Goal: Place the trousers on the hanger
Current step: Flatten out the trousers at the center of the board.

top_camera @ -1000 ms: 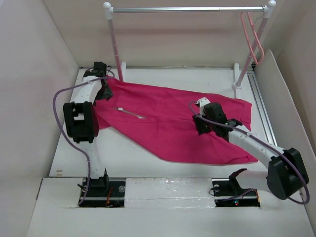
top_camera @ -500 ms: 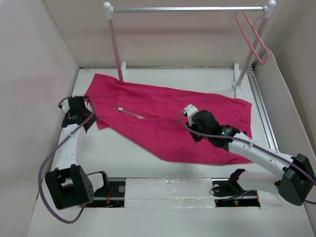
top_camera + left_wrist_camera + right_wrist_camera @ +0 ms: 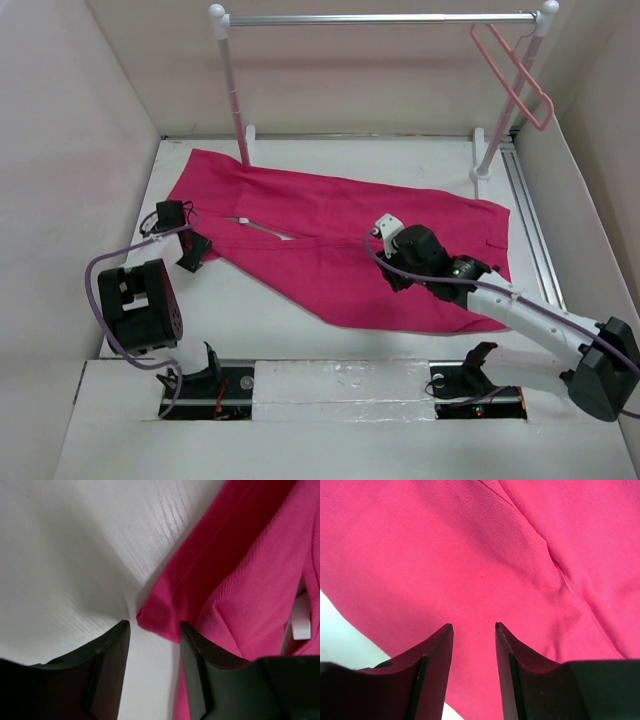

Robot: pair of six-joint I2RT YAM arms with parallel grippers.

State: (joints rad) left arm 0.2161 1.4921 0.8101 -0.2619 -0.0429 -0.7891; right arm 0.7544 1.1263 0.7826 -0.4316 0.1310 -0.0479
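Trousers (image 3: 330, 235) lie spread on white table (image 3: 270, 315), beige walls (image 3: 70, 150) around; hanger (image 3: 515, 75) hangs on rack (image 3: 380, 18). Left gripper (image 3: 152, 645) gapes around a trouser corner, right gripper (image 3: 474, 645) gapes over them, neither grasping.

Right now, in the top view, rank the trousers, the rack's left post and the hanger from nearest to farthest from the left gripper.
1. trousers: their left corner lies right at the left gripper.
2. rack's left post: stands behind the gripper, toward the back wall.
3. hanger: hangs at the far right, at the back.
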